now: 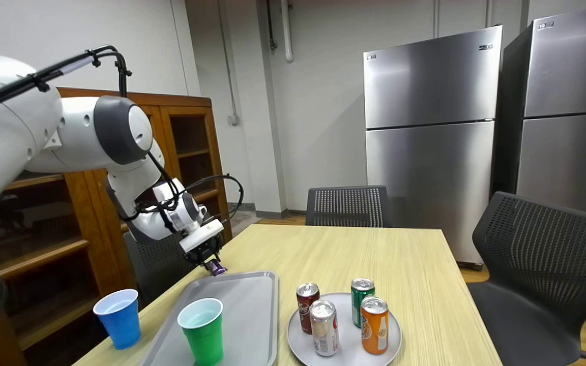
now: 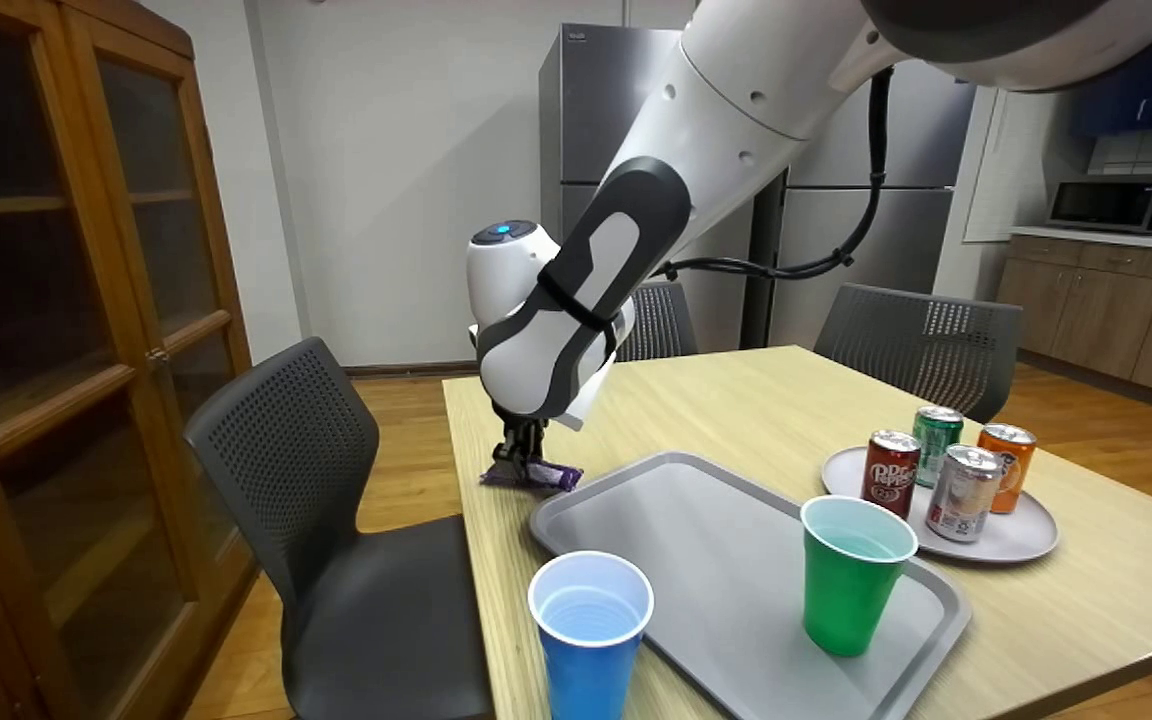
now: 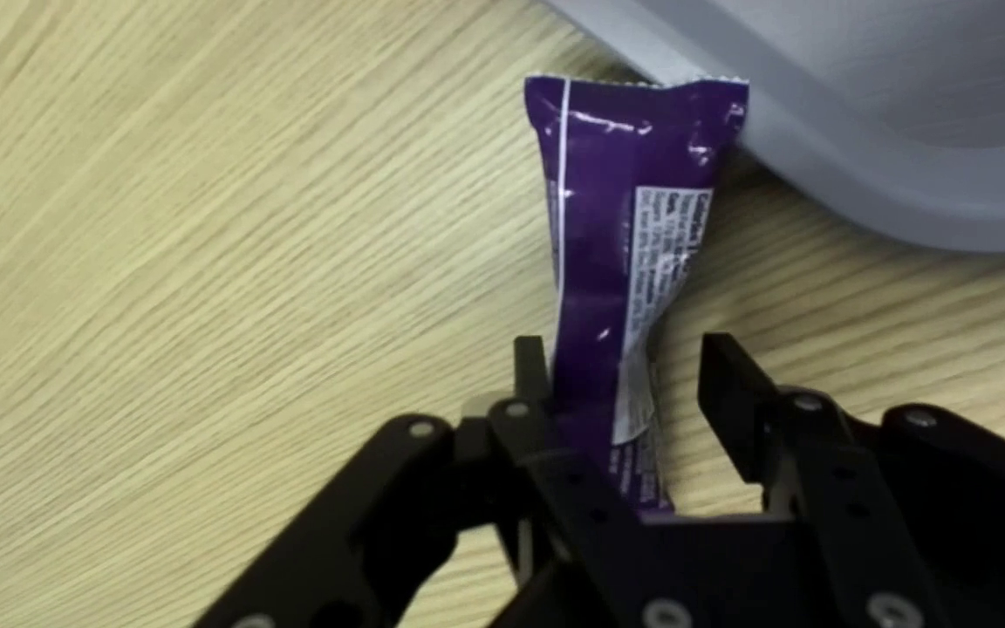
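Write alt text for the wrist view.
An open black gripper straddles a crinkled purple packet, with a wood-grain tabletop beneath. In this view, the packet's upper end partly overlaps the edge of a gray tray at upper right.

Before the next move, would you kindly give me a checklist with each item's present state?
1. Gripper open around the purple packet: ok.
2. Packet gripped, should it need lifting: not ok; in the wrist view a gap shows beside one finger.
3. Packet free of the tray: cannot tell; one end overlaps the rim in the wrist view, but contact is unclear.
4. Green cup upright on the tray, blue cup upright beside it: ok.
5. Four cans upright on the plate: ok.
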You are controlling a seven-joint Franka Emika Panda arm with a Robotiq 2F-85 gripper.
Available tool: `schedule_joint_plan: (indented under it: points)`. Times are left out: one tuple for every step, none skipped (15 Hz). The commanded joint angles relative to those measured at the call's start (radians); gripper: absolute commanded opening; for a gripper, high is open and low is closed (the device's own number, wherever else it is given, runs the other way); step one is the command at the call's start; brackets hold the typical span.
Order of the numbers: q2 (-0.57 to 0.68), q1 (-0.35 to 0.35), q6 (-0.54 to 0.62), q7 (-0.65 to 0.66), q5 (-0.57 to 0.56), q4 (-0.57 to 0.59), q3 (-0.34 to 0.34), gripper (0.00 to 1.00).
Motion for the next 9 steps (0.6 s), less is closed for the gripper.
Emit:
schedule_joint_plan:
  points:
    - [0.026,0.021,-0.033,0.053,-0.016,0.055,-0.017,0.83]
    - [0.027,0.017,-0.033,0.059,-0.008,0.055,-0.010,0.89]
    - [0.029,0.017,-0.032,0.071,-0.002,0.056,-0.008,0.98]
    - [0.030,0.017,-0.030,0.082,0.000,0.057,-0.008,1.00]
    - [0.031,0.016,-0.028,0.090,0.002,0.057,-0.006,1.00]
    - [-0.023,0.009,-0.010,0.089,-0.003,-0.005,-0.003,1.00]
    - [-0.031,0.006,-0.005,0.093,-0.010,-0.017,-0.013,1.00]
    - [-0.045,0.006,-0.003,0.098,-0.012,-0.033,-0.016,1.00]
    - [-0.064,0.005,0.001,0.102,-0.013,-0.054,-0.017,1.00]
